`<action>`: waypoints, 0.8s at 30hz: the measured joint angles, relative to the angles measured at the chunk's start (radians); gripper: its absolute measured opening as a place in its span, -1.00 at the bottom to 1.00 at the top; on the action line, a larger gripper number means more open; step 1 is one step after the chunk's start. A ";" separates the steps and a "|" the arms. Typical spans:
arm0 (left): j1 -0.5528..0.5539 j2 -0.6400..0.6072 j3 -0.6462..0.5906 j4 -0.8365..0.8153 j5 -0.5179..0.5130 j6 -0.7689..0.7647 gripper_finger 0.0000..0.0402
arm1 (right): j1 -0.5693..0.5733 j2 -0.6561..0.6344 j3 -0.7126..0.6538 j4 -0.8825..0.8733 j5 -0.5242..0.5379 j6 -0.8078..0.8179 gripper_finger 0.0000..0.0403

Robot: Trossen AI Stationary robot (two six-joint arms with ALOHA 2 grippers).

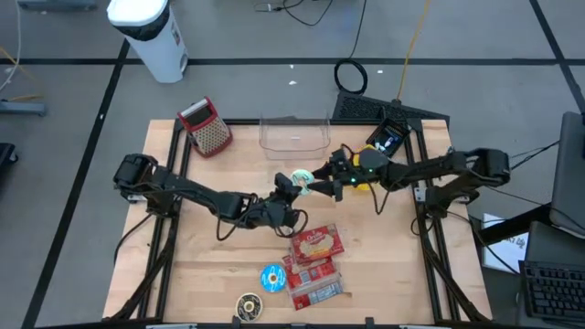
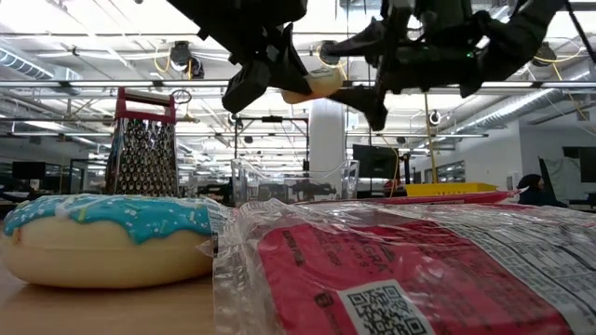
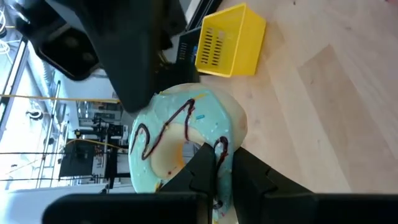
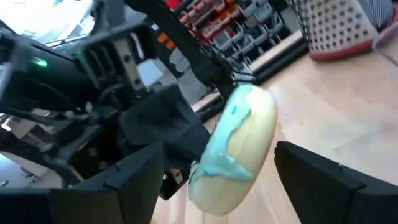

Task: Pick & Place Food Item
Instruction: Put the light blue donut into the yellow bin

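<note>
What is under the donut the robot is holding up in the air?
Under the teal-iced donut is only bare wooden table; nothing touches it from below. The left gripper pinches it, and the right gripper stands open around it. The table directly beneath is hidden by the donut.

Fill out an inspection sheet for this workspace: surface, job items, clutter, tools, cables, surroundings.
Surface: wooden table, bare wood over much of it.
Job's things: teal-iced donut held in the air between both arms; yellow basket and clear container at the far side.
Clutter: red-topped grater; red snack packets; blue-iced donut; a dark round item at the near edge.
Tools: left tool shut on the teal-iced donut; right tool open, one finger on either side of the same donut.
Cables: black coil and yellow lead on the floor beyond the table.
Surroundings: white bin; keyboard on the right; a person far off in the low view.
</note>
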 joint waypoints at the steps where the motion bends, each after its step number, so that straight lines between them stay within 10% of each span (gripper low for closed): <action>1: 0.001 0.000 0.000 0.000 0.000 -0.001 -0.83 | 0.000 0.016 0.008 0.004 0.000 0.006 0.43; 24: 0.002 0.001 0.000 -0.050 0.034 -0.202 -0.82 | -0.009 0.052 0.019 0.036 -0.037 -0.022 -0.83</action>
